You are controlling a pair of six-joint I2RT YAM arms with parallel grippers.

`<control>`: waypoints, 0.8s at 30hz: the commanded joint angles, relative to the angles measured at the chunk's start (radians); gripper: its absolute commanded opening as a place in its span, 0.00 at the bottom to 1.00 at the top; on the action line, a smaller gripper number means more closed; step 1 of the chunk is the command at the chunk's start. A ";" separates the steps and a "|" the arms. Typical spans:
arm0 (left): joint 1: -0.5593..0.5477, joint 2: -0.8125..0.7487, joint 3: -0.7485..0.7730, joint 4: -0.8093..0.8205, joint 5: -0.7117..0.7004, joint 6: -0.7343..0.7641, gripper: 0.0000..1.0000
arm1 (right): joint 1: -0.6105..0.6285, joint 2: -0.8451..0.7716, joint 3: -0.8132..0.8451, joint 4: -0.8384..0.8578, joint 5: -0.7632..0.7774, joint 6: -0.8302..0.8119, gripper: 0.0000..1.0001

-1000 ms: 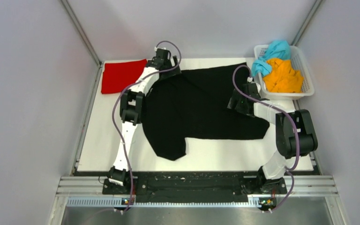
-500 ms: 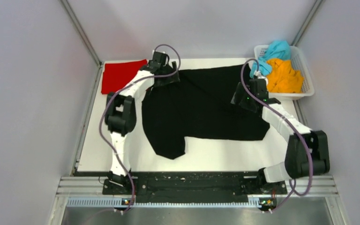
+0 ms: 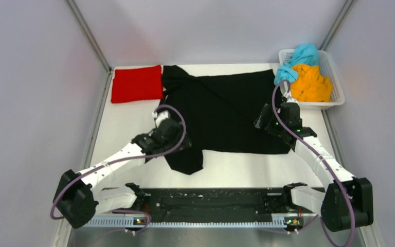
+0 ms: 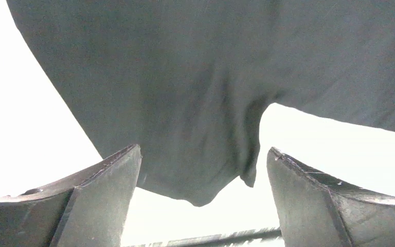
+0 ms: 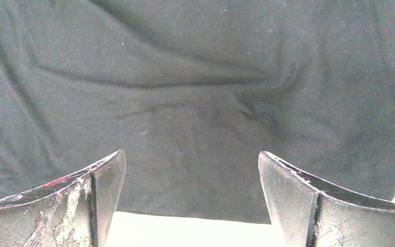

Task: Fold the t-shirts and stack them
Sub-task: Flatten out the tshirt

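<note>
Now the black t-shirt (image 3: 226,113) lies spread flat, not yet folded. The left gripper (image 4: 200,154) hovers over its near-left sleeve (image 3: 187,162), jaws wide apart and empty. The right gripper (image 5: 190,154), also released, hangs over its right side. The folded red t-shirt (image 3: 136,84) lies just beside its far-left corner. Next, I judge, each gripper must descend and pinch an edge.

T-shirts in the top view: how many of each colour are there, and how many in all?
Black t-shirt: 1
Red t-shirt: 1
Orange t-shirt: 1
Teal t-shirt: 1
Total: 4
</note>
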 commanded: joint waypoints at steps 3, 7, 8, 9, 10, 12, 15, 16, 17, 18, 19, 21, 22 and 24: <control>-0.223 -0.072 -0.161 -0.090 0.003 -0.316 0.90 | 0.005 -0.014 -0.003 0.026 -0.055 0.006 0.99; -0.285 0.007 -0.165 -0.169 -0.018 -0.413 0.79 | 0.005 0.006 0.000 0.024 -0.046 -0.004 0.99; -0.289 0.027 -0.165 -0.176 -0.021 -0.423 0.79 | 0.005 0.006 0.000 0.024 -0.044 -0.006 0.99; -0.290 0.047 -0.163 -0.174 -0.030 -0.429 0.79 | 0.005 0.006 -0.001 0.023 -0.041 -0.008 0.99; -0.289 0.068 -0.157 -0.173 -0.044 -0.432 0.78 | 0.004 0.007 -0.001 0.022 -0.036 -0.011 0.99; -0.288 0.119 -0.123 -0.189 -0.073 -0.425 0.77 | 0.005 0.006 -0.002 0.012 -0.017 -0.017 0.99; -0.288 0.208 -0.053 -0.236 -0.133 -0.426 0.70 | 0.004 0.002 -0.004 0.006 0.017 -0.023 0.99; -0.288 0.238 -0.040 -0.243 -0.154 -0.427 0.65 | 0.005 0.002 -0.005 0.007 0.021 -0.024 0.99; -0.285 0.264 -0.029 -0.244 -0.168 -0.430 0.59 | 0.005 0.001 -0.005 0.008 0.024 -0.026 0.99; -0.280 0.293 -0.014 -0.248 -0.178 -0.431 0.51 | 0.004 0.001 -0.004 0.007 0.025 -0.025 0.99; -0.276 0.316 0.005 -0.258 -0.188 -0.436 0.44 | 0.004 0.000 -0.003 0.005 0.023 -0.027 0.99; -0.272 0.355 0.050 -0.294 -0.216 -0.438 0.31 | 0.005 -0.002 -0.002 0.002 0.028 -0.030 0.99; -0.270 0.368 0.076 -0.324 -0.226 -0.436 0.20 | 0.005 -0.004 -0.003 0.000 0.030 -0.033 0.99; -0.267 0.378 0.139 -0.391 -0.225 -0.403 0.00 | 0.004 -0.005 -0.002 -0.005 0.031 -0.034 0.99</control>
